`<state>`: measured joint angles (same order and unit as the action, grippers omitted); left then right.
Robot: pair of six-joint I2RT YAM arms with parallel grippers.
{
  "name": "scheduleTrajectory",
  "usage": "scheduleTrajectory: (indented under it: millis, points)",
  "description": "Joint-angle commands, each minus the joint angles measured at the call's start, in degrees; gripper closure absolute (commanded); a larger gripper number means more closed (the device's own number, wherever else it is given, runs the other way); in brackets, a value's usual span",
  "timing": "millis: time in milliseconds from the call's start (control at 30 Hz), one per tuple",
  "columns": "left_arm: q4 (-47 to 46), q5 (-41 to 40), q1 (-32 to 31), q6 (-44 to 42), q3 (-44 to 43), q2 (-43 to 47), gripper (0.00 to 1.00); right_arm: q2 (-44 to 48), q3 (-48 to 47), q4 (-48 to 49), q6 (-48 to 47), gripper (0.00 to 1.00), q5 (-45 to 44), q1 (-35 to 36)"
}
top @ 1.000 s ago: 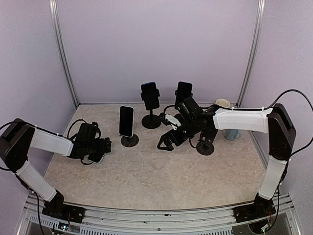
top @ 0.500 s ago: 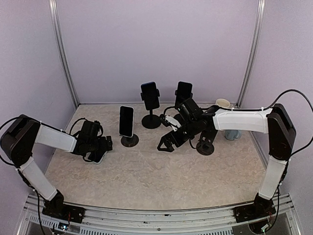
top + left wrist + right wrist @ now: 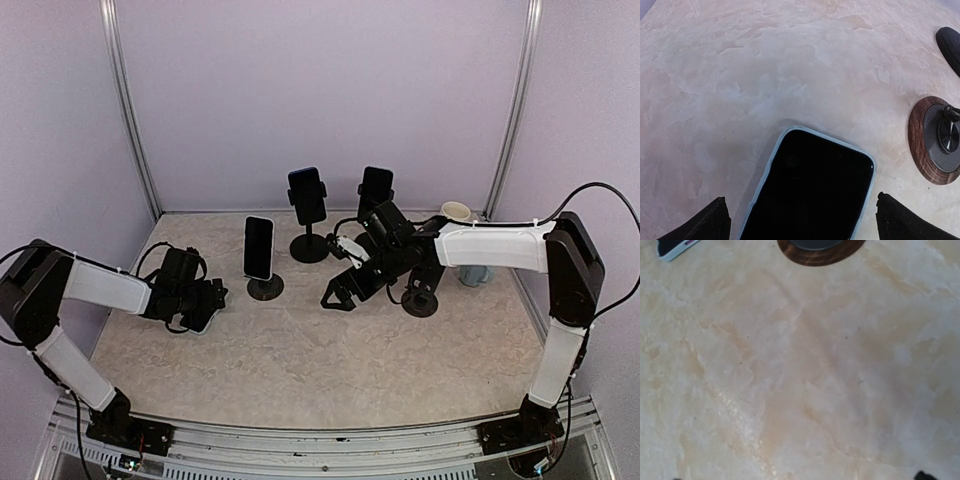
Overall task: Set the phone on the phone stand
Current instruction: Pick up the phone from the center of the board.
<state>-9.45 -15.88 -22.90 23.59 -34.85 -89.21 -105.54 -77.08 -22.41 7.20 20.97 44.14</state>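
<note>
A phone (image 3: 810, 192) with a dark screen and a pale blue case lies flat on the marble table (image 3: 765, 65). My left gripper (image 3: 807, 227) hangs low over it, open, with one black fingertip (image 3: 710, 222) off each long side and not touching. In the top view that gripper (image 3: 212, 300) is at the left, and the phone's pale edge (image 3: 200, 323) peeks out under it. A wood-rimmed phone stand base (image 3: 935, 140) sits just right of it. My right gripper (image 3: 335, 295) is open and empty at mid-table, pointing down-left.
Three stands hold upright phones: a near one (image 3: 258, 248), a tall one (image 3: 307, 195) and a rear one (image 3: 375, 188). A black stand base (image 3: 420, 300) shows under the right arm. A mug (image 3: 457, 211) stands at the back right. The right wrist view shows bare table and a wooden base (image 3: 820, 247).
The left gripper nudged slightly right, then came back over the phone. The right arm has not moved. Both grippers stayed open.
</note>
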Motion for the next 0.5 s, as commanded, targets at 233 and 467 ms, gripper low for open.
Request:
scheduleTrajectory:
  millis: [233,467]
  points:
    - [3.5,2.9,0.3,1.2,-3.8,-6.0,0.01,0.0,1.3,1.3,0.2,0.00,0.8,0.5]
    - [3.6,4.9,-0.1,1.1,-1.6,-3.0,0.01,0.0,1.1,1.4,0.1,0.00,0.8,0.4]
